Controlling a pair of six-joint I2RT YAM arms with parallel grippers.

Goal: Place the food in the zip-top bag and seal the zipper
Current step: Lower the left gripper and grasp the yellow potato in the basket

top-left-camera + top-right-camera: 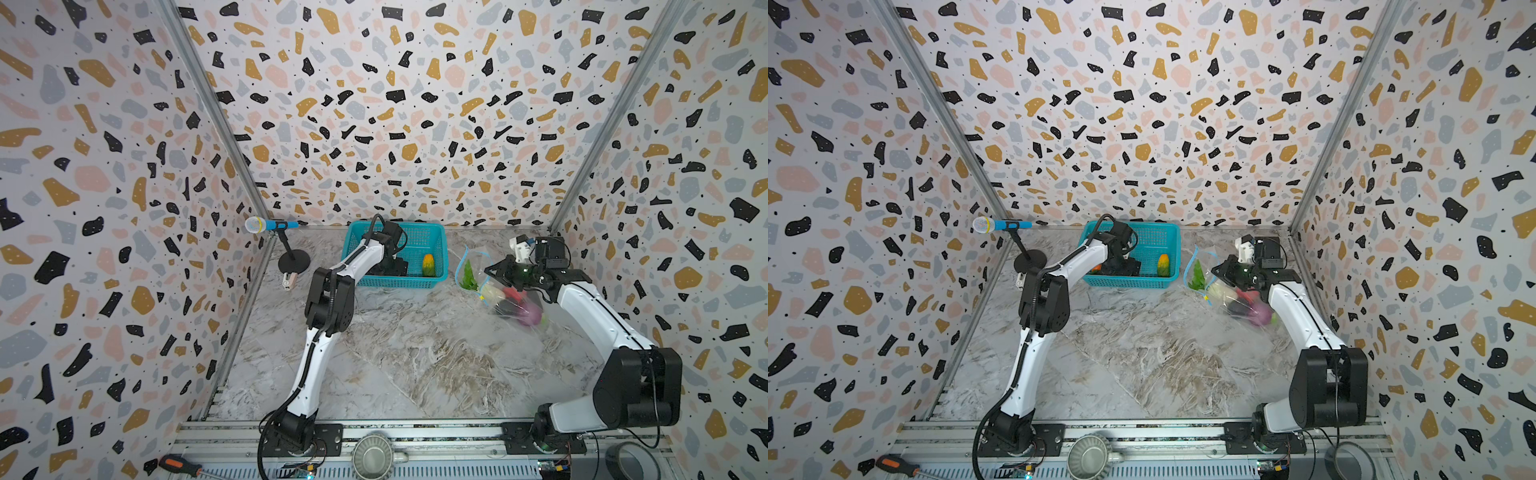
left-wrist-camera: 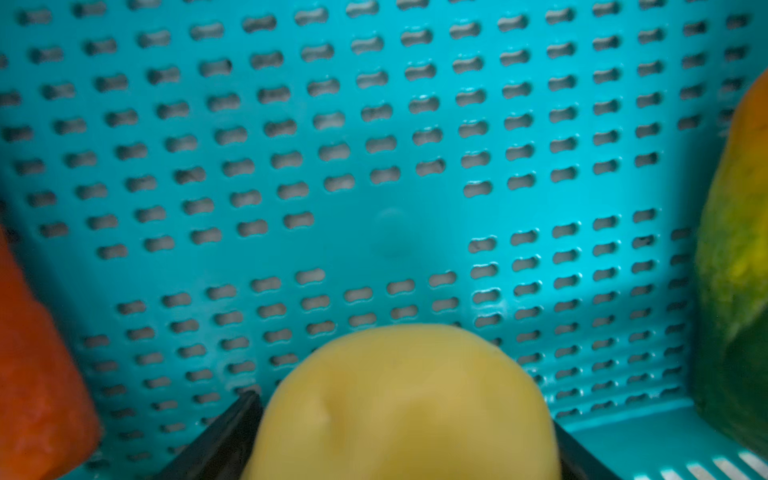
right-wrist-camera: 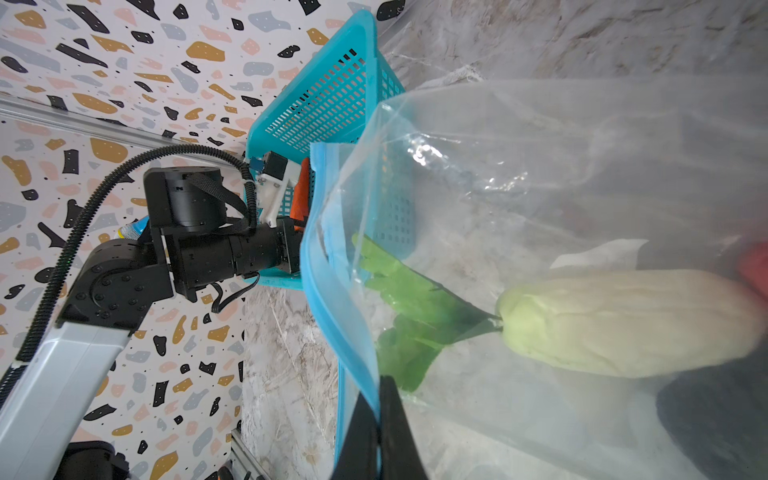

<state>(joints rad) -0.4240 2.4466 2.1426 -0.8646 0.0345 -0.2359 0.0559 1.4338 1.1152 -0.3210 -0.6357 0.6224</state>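
Observation:
My left gripper point(image 1: 395, 266) reaches into the teal basket point(image 1: 419, 239); its black fingers point(image 2: 232, 432) are closing around a yellow potato point(image 2: 403, 399). An orange carrot point(image 2: 37, 374) and a papaya point(image 1: 429, 265) lie beside it in the basket. My right gripper point(image 3: 378, 399) is shut on the light blue zipper point(image 3: 328, 299) edge of the clear zip-top bag point(image 1: 498, 291) and holds its mouth open towards the basket. Inside the bag lie a white radish point(image 3: 623, 320) with green leaves point(image 3: 407, 307), a red pepper point(image 1: 513, 293), a dark eggplant point(image 1: 505, 307) and a purple onion point(image 1: 530, 313).
A blue microphone point(image 1: 270, 225) on a black stand sits at the back left corner. A screwdriver point(image 1: 178, 465), a metal cup point(image 1: 372, 455) and a tape roll point(image 1: 631, 461) lie on the front rail. Patterned walls enclose the marble table point(image 1: 415, 353).

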